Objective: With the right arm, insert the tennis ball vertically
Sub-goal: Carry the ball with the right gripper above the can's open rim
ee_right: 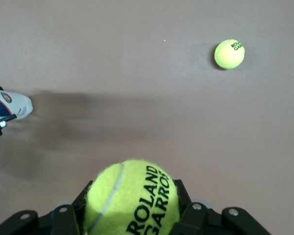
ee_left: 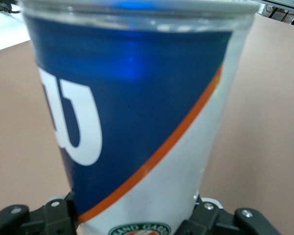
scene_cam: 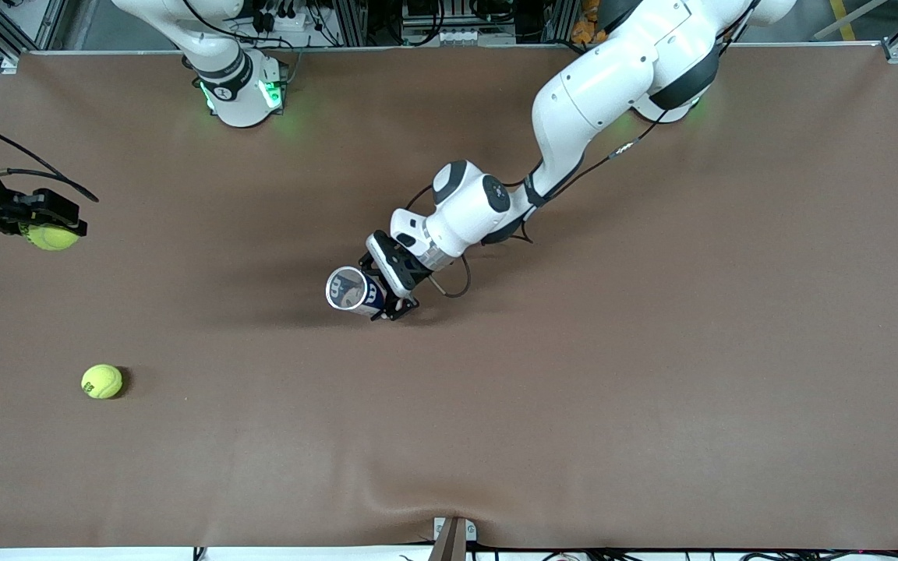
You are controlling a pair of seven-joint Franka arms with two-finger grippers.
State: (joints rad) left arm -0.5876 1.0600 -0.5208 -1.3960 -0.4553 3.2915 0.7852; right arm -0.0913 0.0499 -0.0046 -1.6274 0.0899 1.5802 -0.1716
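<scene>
R gripper point(scene_cam: 47, 226) at frame edge, arm mostly cut off; I see it clenched on a fuzzy yellow-green tennis ball point(scene_cam: 51, 236), up over the R-arm end of the brown table point(scene_cam: 652, 389). Print on it reads ROLAND GARROS. Second ball point(scene_cam: 102, 382) loose on table, nearer cam. Mid-table: L gripper point(scene_cam: 390, 300) grasps tube can point(scene_cam: 354, 290), upright, mouth open upward; glossy plastic, blue/white w/ orange stripe. Its base is hidden.

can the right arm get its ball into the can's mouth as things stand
Probably yes: the can, held upright by the left gripper, shows an open, uncovered mouth, and bare table lies between it and the right gripper's ball.
</scene>
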